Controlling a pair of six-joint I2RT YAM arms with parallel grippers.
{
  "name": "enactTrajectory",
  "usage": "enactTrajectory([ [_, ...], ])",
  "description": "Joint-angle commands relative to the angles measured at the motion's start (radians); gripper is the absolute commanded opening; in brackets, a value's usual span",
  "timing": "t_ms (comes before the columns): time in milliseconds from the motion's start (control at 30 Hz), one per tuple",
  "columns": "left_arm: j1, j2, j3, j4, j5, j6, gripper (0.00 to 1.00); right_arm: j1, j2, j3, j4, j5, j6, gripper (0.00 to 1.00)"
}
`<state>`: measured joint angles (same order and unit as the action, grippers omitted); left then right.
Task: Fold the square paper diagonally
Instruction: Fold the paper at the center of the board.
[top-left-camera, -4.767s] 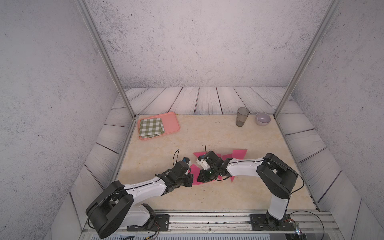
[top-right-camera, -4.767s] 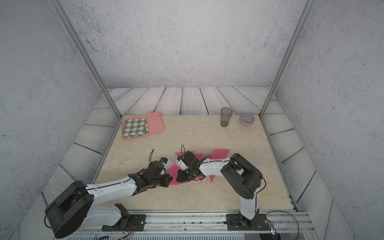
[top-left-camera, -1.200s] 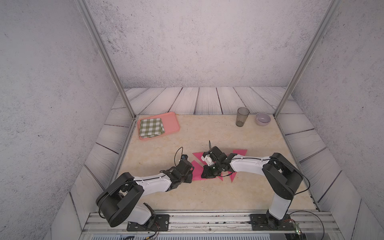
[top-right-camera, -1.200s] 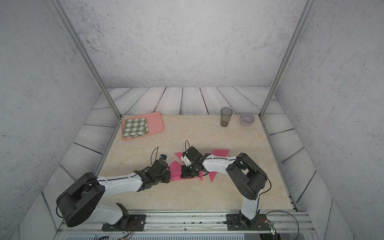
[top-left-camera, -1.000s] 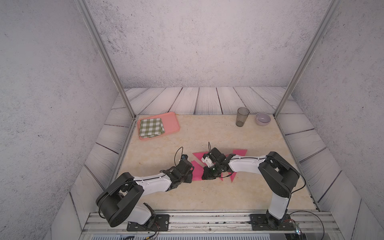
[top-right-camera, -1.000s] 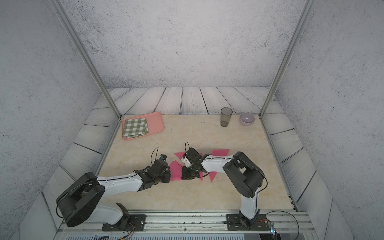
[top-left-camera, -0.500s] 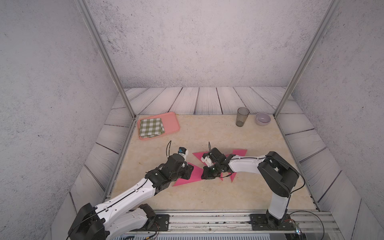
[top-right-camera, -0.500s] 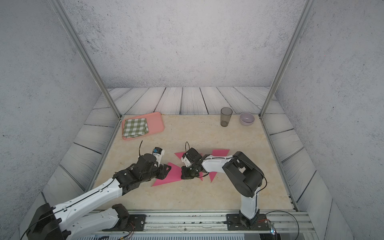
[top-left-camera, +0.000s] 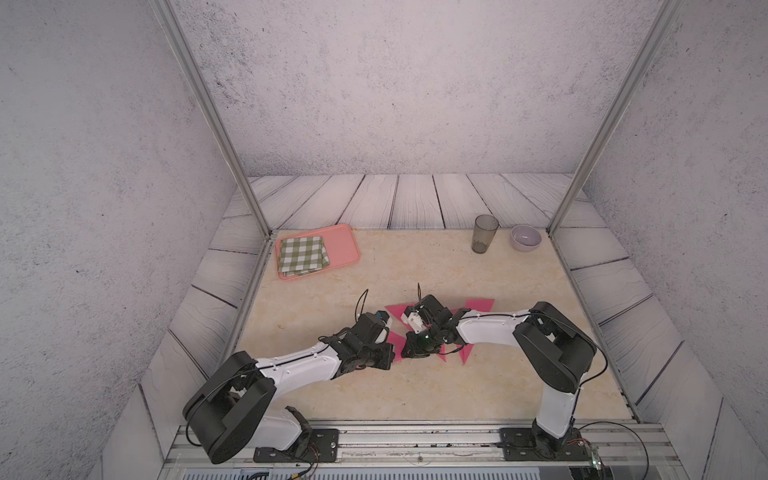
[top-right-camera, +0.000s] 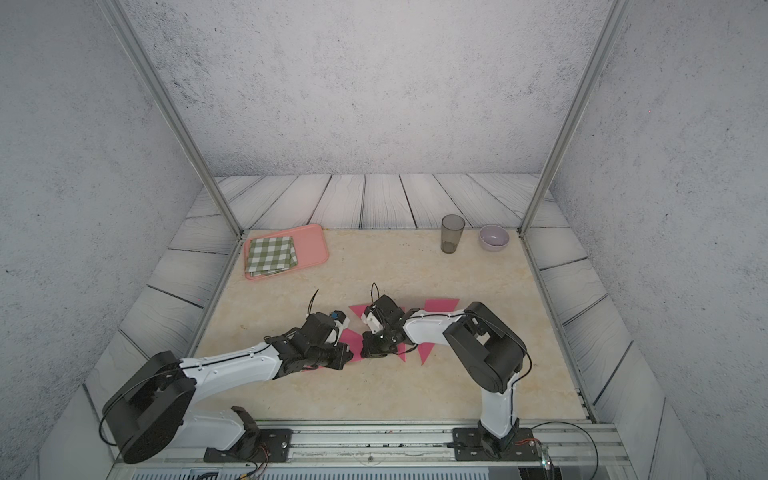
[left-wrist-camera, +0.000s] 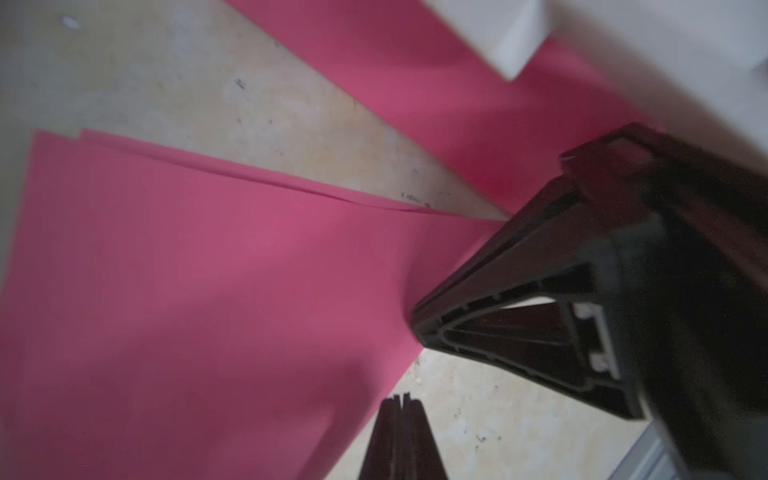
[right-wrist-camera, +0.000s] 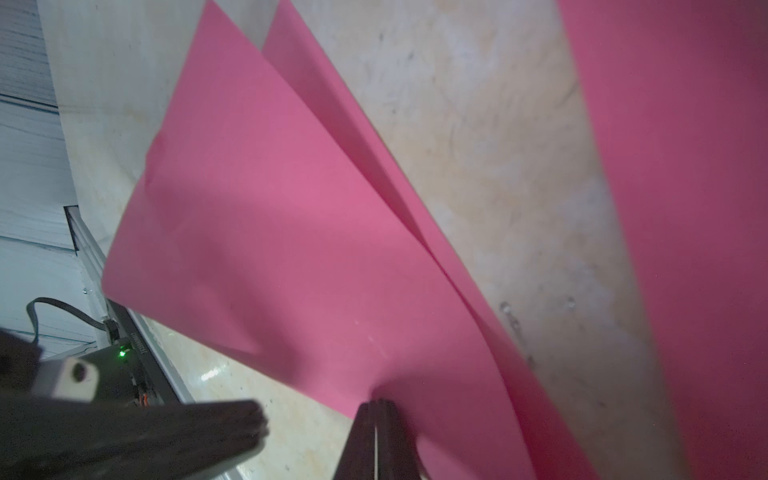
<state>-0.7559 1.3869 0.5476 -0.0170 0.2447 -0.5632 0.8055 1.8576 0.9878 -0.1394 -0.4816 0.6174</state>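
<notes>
The pink paper (left-wrist-camera: 187, 291) lies folded on the beige table, its two layers slightly offset at one edge (right-wrist-camera: 270, 228). In both top views only slivers of it (top-left-camera: 395, 338) (top-right-camera: 353, 338) show between the two arms. My left gripper (left-wrist-camera: 401, 399) is shut and empty, low over bare table just off the paper's edge (top-left-camera: 388, 359). My right gripper (right-wrist-camera: 376, 403) is shut too, its tips pressed down on the paper near that same edge (top-left-camera: 409, 351), almost touching the left one. The black wedge in the left wrist view is that right gripper (left-wrist-camera: 415, 320).
More pink paper (top-left-camera: 478, 305) lies under and behind the right arm (right-wrist-camera: 685, 166). A pink tray (top-left-camera: 345, 243) with a green checked cloth (top-left-camera: 302, 254) sits back left. A grey tumbler (top-left-camera: 484, 239) and a lilac bowl (top-left-camera: 525, 237) stand back right. A metal rail (top-left-camera: 415, 436) runs along the front.
The left arm, raised and reaching over the paper half a second ago, has dropped low and pulled to the paper's front edge, jaws closed. The right gripper has stayed pressed in place.
</notes>
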Motion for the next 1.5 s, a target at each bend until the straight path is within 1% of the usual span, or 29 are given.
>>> enactTrajectory([
  [0, -0.005, 0.032, 0.003, 0.08, -0.041, -0.017, 0.0, -0.003, 0.067, -0.027, -0.06, 0.075, -0.004, 0.09],
  [100, -0.006, 0.069, 0.004, 0.089, -0.034, -0.011, 0.0, -0.003, 0.068, -0.026, -0.066, 0.083, -0.004, 0.09],
  [200, -0.006, 0.093, -0.026, 0.107, -0.023, -0.01, 0.0, -0.009, 0.074, -0.021, -0.073, 0.084, 0.001, 0.09],
  [333, -0.008, 0.084, -0.074, 0.108, -0.03, -0.011, 0.0, -0.013, 0.086, -0.018, -0.077, 0.081, 0.002, 0.09],
  [567, -0.008, 0.046, -0.09, -0.019, -0.152, -0.017, 0.0, -0.019, 0.083, -0.023, -0.084, 0.093, 0.008, 0.08],
  [767, -0.008, -0.083, -0.1, -0.188, -0.235, -0.046, 0.0, -0.026, 0.088, -0.021, -0.095, 0.104, 0.021, 0.08],
  [867, -0.007, -0.165, -0.101, -0.271, -0.249, -0.047, 0.0, -0.032, 0.093, -0.023, -0.095, 0.11, 0.026, 0.08],
  [933, -0.008, -0.209, -0.094, -0.327, -0.229, -0.073, 0.0, -0.034, 0.094, -0.023, -0.094, 0.113, 0.027, 0.08],
  [1000, -0.007, -0.251, -0.083, -0.426, -0.245, -0.138, 0.0, -0.034, 0.093, -0.025, -0.094, 0.115, 0.027, 0.08],
  [1067, -0.01, -0.312, -0.102, -0.509, -0.282, -0.194, 0.0, -0.036, 0.094, -0.025, -0.093, 0.115, 0.026, 0.08],
  [1167, -0.008, -0.426, -0.159, -0.55, -0.319, -0.262, 0.0, -0.036, 0.092, -0.029, -0.087, 0.113, 0.027, 0.08],
  [1267, -0.008, -0.509, -0.18, -0.635, -0.381, -0.34, 0.0, -0.037, 0.079, -0.038, -0.082, 0.112, 0.024, 0.08],
  [1367, -0.007, -0.544, -0.187, -0.687, -0.419, -0.387, 0.0, -0.038, 0.065, -0.05, -0.072, 0.105, 0.021, 0.08],
  [1467, -0.008, -0.553, -0.16, -0.73, -0.423, -0.389, 0.0, -0.039, 0.055, -0.06, -0.062, 0.099, 0.019, 0.08],
])
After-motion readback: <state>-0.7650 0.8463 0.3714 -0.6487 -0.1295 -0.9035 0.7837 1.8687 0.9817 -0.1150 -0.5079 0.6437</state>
